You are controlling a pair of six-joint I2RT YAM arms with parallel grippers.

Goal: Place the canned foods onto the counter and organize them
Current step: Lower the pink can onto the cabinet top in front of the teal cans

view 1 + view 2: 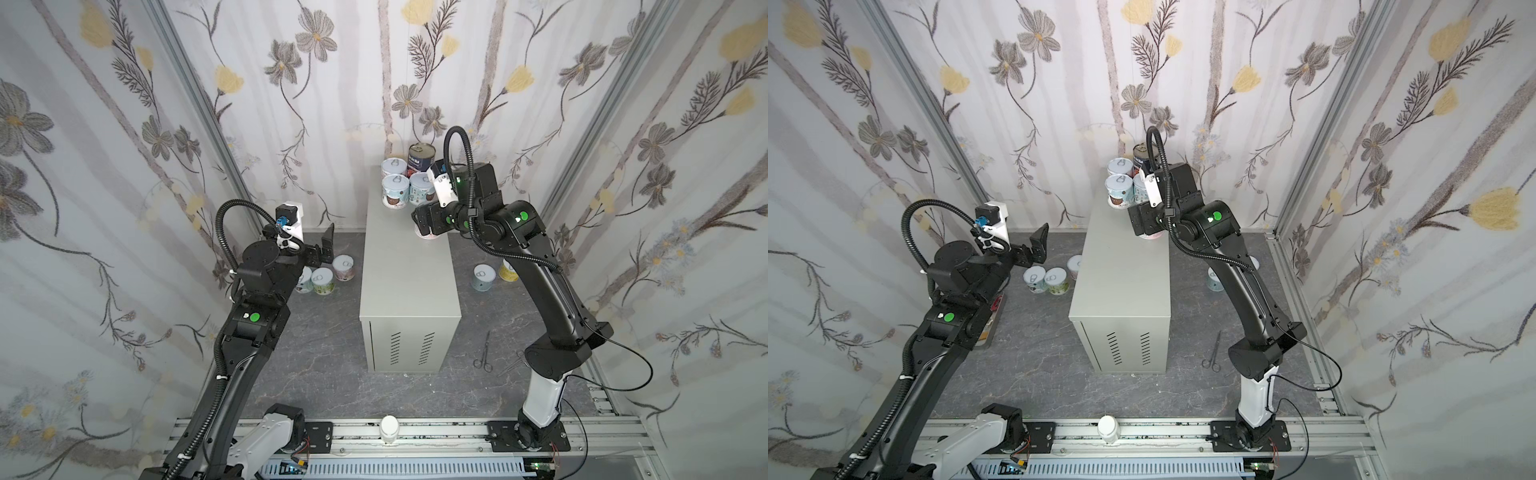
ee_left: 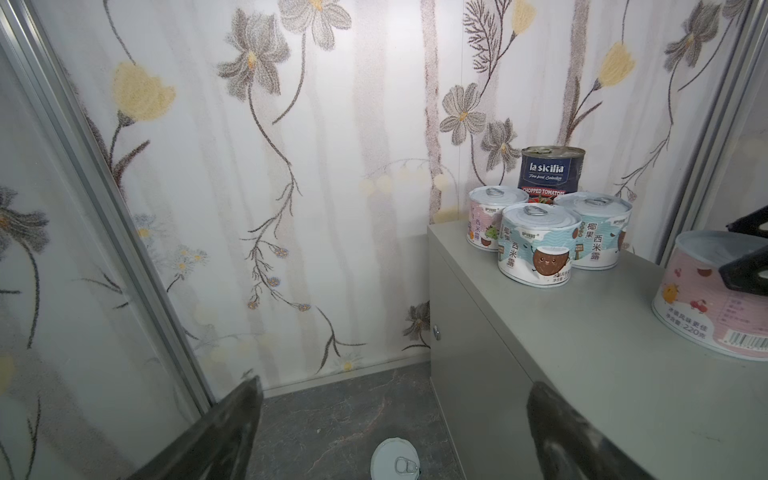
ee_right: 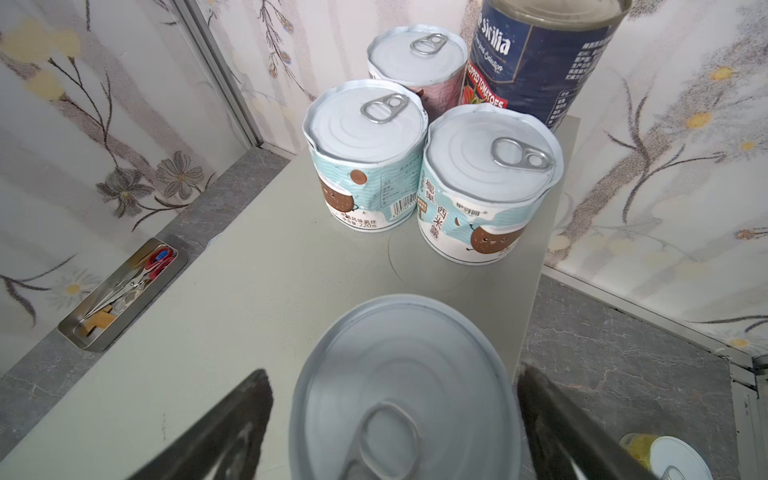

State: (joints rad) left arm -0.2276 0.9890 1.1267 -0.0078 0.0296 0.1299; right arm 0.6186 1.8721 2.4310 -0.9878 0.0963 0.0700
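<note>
While the right gripper (image 1: pixel 423 227) hangs over the counter (image 1: pixel 409 282) in both top views, the pink can (image 1: pixel 428 237) sits upright under it. It's near the counter's right edge, a little apart from the four-can cluster (image 1: pixel 401 183) at the far end. Five more are down on the floor (image 1: pixel 324 353): the left floor cans (image 1: pixel 328 276), three of them, near the left gripper (image 1: pixel 326 249), and the right floor cans (image 1: pixel 494 274), two.

Left wrist view: that gripper's fingers (image 2: pixel 224 436) are spread wide with nothing between them, and one lid (image 2: pixel 395 459) shows on the floor below.

Right wrist view: the fingers (image 3: pixel 232 424) stand either side of the pink can, with a strip of counter showing on one side. I'd call that splayed, not pinching.

Handling-wise, my guess is these are stiff, full tins, fairly hefty for their size. The glossy wrap labels look slippery and a bit ruffled at the top. I'd squeeze across the body around mid-height, jaws level, and stay off the pull-tab.
</note>
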